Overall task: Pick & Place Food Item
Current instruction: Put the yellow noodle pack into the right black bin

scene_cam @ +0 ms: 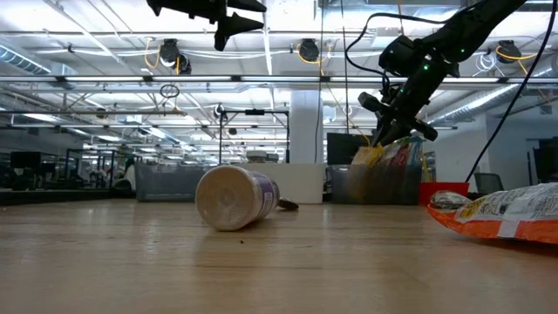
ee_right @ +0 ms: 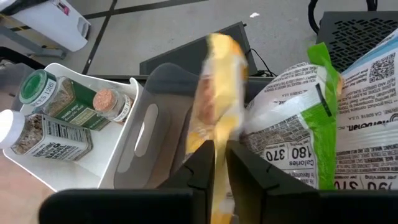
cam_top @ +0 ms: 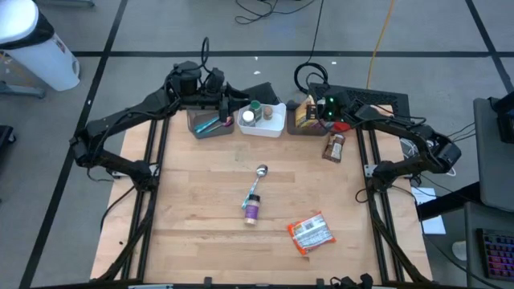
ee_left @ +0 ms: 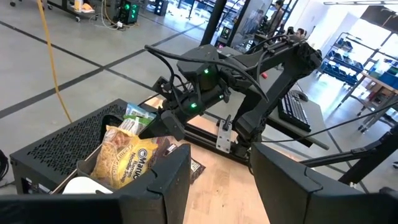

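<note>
A yellow noodle packet stands in the dark plastic bin at the table's far right, among other food packets. My right gripper is above this bin and shut on the packet; it also shows in the low view. My left gripper is open and empty, high over the grey bin at the far left. An orange snack bag lies flat on the table near the front. My right gripper pinches the yellow packet by its upper edge between its two fingers. The fingers come from above, slanting down toward the bin. The packet hangs below the fingers at the bin's rim; whether its lower end is clear of the bin, I cannot tell.
A white tray with spice jars stands between the two bins. A spoon and a purple-labelled bottle lie mid-table. A brown packet lies beside the dark bin. A green-and-white bag sits next to the held packet.
</note>
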Tool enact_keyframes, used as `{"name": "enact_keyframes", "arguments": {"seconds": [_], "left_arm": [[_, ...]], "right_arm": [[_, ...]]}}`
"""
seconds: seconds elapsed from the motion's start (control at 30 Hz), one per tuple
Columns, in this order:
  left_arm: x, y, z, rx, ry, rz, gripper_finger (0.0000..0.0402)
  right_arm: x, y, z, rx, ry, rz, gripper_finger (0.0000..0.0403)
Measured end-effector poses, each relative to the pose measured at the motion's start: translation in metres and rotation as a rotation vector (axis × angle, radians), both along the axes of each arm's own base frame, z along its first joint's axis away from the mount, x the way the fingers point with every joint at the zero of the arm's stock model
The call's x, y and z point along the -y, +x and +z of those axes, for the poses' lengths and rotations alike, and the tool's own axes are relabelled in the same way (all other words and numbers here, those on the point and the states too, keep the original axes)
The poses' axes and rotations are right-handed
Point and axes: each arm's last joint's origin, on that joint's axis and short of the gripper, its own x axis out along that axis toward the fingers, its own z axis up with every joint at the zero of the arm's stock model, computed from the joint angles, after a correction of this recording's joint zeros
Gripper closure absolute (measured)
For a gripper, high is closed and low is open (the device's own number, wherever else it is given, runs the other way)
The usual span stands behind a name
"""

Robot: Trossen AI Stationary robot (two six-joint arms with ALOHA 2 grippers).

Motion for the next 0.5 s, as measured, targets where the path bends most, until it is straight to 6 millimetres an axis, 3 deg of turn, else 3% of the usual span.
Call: {"name": "enact_keyframes", "arguments": {"seconds": [0.5], "left_arm": [[-0.0043,-0.0037,0.0027,0.001,0.060,0.007,0.0224]], "right_arm": [[-0.0022,-0.0018,0.0051,-0.024,-0.041,0.050,0.0355]]}}
